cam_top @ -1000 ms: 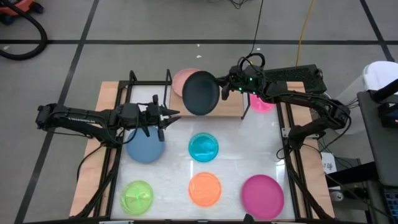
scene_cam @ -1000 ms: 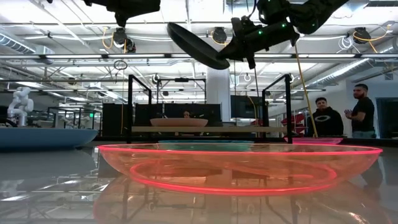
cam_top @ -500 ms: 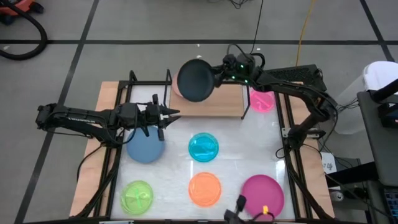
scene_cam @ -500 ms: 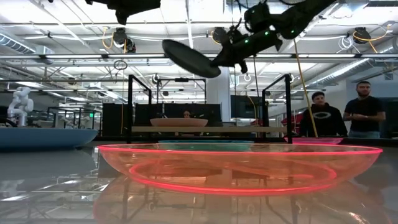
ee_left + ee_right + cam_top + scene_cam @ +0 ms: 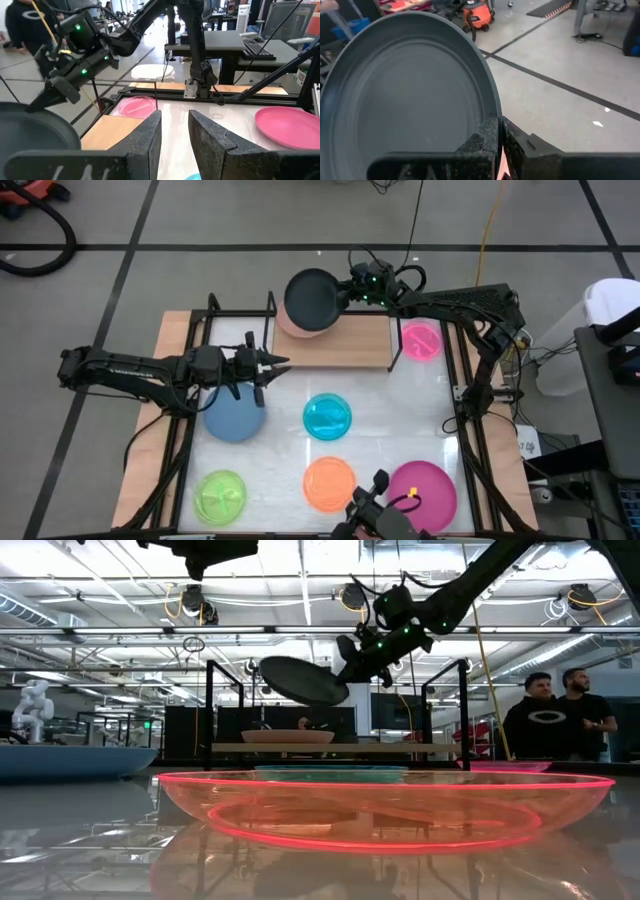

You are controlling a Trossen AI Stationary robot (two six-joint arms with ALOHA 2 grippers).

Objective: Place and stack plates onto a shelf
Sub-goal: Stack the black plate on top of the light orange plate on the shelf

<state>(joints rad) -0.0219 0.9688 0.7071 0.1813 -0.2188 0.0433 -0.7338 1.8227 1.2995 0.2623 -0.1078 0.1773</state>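
My right gripper (image 5: 345,292) is shut on a black plate (image 5: 310,300), which hangs tilted above the pale pink plate (image 5: 288,737) lying on the left part of the light-wood shelf (image 5: 350,345). The black plate also shows in the low view (image 5: 300,680) and fills the right wrist view (image 5: 405,85). My left gripper (image 5: 272,368) is open and empty, raised above the table just near of the shelf and over the blue plate's (image 5: 233,420) far edge. My right gripper pinches the black plate's rim (image 5: 492,112) between its two fingers, on the side toward the table's right. The fingers come from the right, slanting down. The plate is lifted clear, its free side higher, over the pale pink plate.
On the table lie a cyan plate (image 5: 327,417), a lime plate (image 5: 220,495), an orange plate (image 5: 329,483), a large magenta plate (image 5: 422,493) and a small pink plate (image 5: 421,340) right of the shelf. A dark object (image 5: 380,510) shows at the near edge. Two people (image 5: 545,720) stand behind.
My right gripper has carried the black plate toward the table's far edge and a little left, and down toward the shelf. The plate has tipped flatter and now hangs over the pale pink plate. A dark object has come in at the near edge.
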